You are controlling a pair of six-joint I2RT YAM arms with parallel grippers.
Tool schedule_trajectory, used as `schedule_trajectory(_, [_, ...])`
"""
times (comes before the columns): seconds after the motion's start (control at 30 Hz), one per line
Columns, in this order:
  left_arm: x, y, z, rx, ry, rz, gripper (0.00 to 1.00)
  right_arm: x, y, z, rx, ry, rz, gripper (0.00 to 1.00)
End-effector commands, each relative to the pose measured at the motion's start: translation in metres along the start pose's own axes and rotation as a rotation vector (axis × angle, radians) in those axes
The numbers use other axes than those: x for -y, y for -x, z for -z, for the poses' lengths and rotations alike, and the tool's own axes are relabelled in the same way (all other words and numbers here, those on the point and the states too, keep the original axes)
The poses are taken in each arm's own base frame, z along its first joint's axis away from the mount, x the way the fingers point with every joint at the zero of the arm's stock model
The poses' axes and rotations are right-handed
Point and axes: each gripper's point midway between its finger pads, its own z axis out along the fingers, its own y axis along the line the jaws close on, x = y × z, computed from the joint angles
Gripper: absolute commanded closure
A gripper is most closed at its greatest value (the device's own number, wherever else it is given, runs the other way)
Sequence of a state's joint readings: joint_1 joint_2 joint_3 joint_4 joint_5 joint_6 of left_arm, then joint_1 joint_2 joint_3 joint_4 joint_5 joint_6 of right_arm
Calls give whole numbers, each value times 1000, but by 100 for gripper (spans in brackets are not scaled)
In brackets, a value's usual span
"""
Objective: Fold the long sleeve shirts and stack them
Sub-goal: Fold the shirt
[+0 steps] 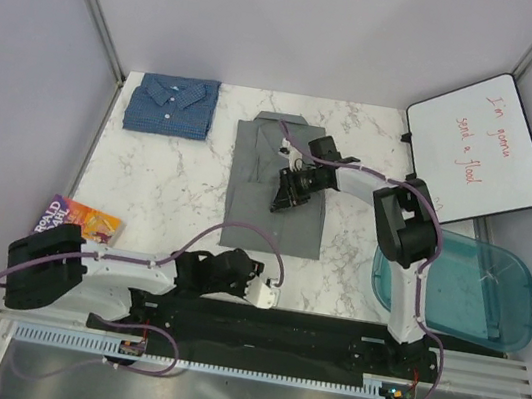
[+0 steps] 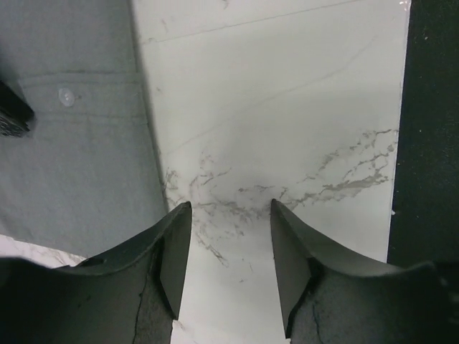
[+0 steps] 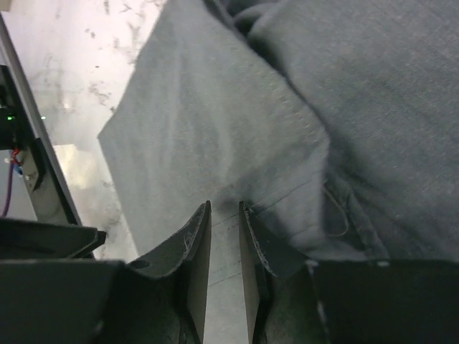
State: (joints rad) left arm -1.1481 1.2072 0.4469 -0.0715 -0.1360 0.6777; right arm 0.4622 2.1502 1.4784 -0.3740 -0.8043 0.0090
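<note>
The plain mid-grey collared cloth shirt (image 1: 271, 229) lies mid-bench, long axis far-to-near edge, directly beneath the right gripper (image 3: 224, 209): jaws nearly together, grip indeterminate. Left gripper (image 2: 231, 209): jaws apart, near edge.

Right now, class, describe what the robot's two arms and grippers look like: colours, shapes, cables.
Both the left arm and right arm have white links joined by bulky black joints, with lilac cables looping alongside. The left gripper and right gripper each carry two matte black, wedge-shaped fingers tapering to tips.
</note>
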Motion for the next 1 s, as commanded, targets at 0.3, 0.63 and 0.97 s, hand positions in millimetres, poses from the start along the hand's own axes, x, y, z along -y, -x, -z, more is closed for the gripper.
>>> schedule_trajectory(0.3, [-27,4,-59,-38,255,-299,57,37,-24,-16,-62,-71,23,70])
schedule_trajectory(0.63, [-19,18,-52,-95,84,-189,98,16,-49,-7,-75,-66,33,72])
schedule_trajectory(0.97, [51,53,36,-102,-331,16,98,-71,3,42,20,-13,173,59])
